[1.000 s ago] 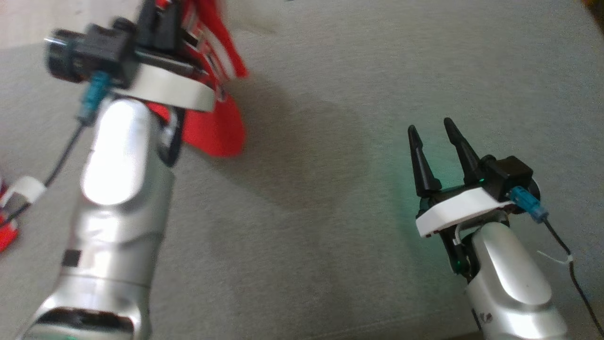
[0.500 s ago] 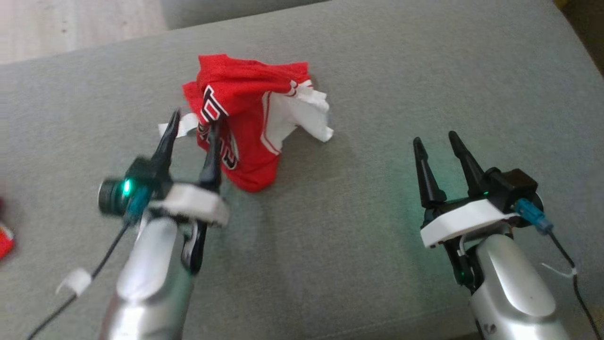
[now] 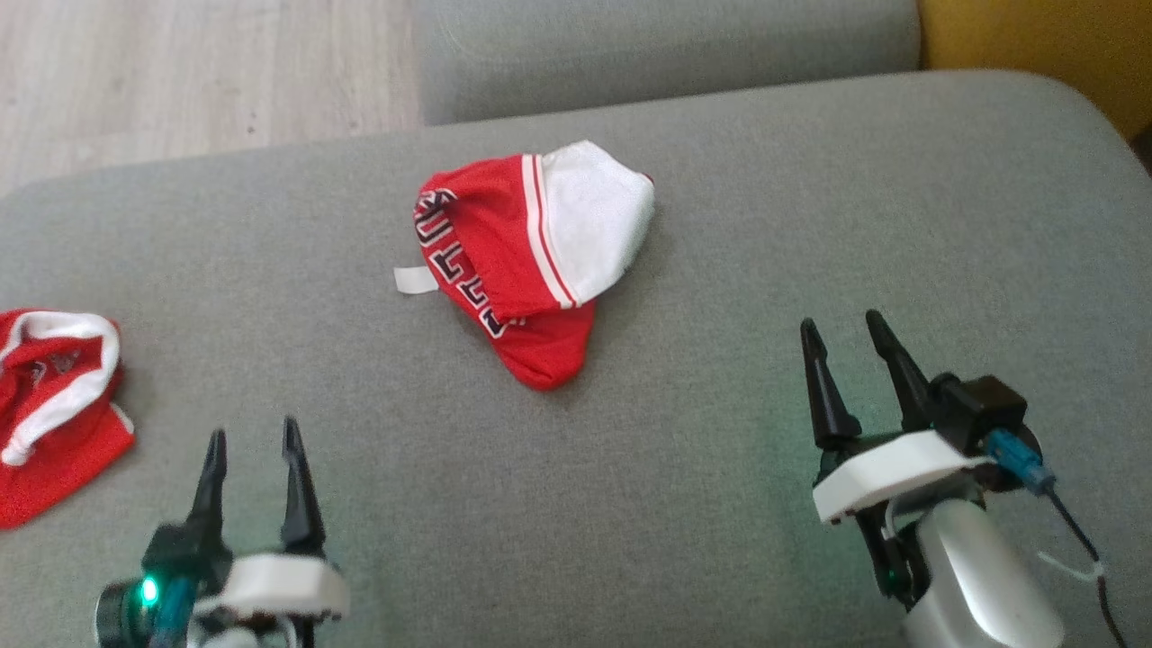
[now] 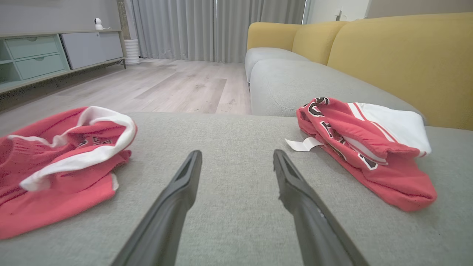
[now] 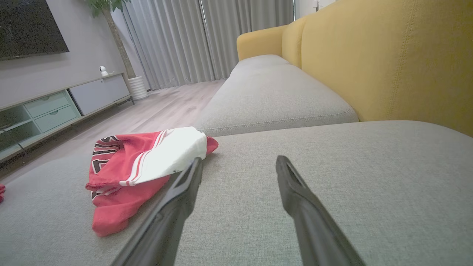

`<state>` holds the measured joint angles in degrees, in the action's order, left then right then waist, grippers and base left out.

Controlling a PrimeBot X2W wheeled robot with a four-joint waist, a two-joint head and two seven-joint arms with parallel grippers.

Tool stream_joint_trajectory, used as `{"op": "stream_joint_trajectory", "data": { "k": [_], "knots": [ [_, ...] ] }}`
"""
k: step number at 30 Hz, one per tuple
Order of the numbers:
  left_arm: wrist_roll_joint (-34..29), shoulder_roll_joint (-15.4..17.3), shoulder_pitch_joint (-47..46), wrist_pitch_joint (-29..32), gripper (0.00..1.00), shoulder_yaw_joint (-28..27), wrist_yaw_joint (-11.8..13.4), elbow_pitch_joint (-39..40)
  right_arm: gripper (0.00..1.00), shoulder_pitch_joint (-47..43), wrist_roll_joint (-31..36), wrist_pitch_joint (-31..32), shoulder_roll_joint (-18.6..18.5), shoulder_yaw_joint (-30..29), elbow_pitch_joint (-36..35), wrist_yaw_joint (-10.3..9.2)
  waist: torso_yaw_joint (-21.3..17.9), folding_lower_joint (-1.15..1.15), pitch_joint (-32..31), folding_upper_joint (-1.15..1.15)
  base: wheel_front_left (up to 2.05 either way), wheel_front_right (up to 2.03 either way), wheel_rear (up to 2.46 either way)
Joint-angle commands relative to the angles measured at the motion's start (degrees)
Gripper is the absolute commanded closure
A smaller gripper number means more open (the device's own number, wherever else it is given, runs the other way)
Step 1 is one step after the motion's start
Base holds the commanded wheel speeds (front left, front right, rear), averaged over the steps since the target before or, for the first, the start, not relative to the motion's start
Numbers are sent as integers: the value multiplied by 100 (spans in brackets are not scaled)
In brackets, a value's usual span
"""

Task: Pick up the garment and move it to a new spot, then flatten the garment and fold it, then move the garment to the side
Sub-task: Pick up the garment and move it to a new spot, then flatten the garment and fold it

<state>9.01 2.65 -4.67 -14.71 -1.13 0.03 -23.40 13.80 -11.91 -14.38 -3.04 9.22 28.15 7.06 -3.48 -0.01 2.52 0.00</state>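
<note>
The garment (image 3: 531, 261), a red and white jersey with black lettering and a white tag, lies crumpled in a heap mid-cushion, touched by neither gripper. My left gripper (image 3: 253, 430) is open at the lower left, well short of it, fingers empty. In the left wrist view the garment (image 4: 362, 147) lies ahead to the right of the open left gripper (image 4: 237, 153). My right gripper (image 3: 839, 320) stands open at the lower right, also empty. From the right wrist the garment (image 5: 140, 162) lies to the left beyond the open right gripper (image 5: 239, 159).
A second red and white garment (image 3: 54, 405) lies bunched at the grey cushion's (image 3: 720, 225) left edge. The yellow backrest (image 3: 1035, 54) borders the far right. Another grey cushion (image 3: 666, 45) and wood floor (image 3: 180, 72) lie beyond. A low cabinet (image 4: 37, 55) stands across the room.
My left gripper opened and let the garment drop onto the cushion, then drew back to the lower left. The head camera has tilted. The right gripper stayed open and still.
</note>
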Motion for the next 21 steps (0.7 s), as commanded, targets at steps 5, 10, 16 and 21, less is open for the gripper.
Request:
{"op": "stream_joint_trajectory", "data": {
  "k": [5,10,16,21],
  "knots": [
    [-52,29,205,-29,0,-211,11,352,0,-8,-12,-62,16,196,-113,43,53,1,-134,0,0,0,0],
    [110,25,218,-29,0,-26,51,366,0,-32,7,-62,16,185,-65,43,124,1,-42,0,0,0,0],
    [101,24,18,-29,0,226,22,414,0,246,-154,-62,16,270,-8,43,331,1,287,0,0,0,0],
    [120,23,-220,-29,0,588,-19,415,0,826,-438,-62,16,375,256,43,759,1,729,0,0,0,0]
  ]
}}
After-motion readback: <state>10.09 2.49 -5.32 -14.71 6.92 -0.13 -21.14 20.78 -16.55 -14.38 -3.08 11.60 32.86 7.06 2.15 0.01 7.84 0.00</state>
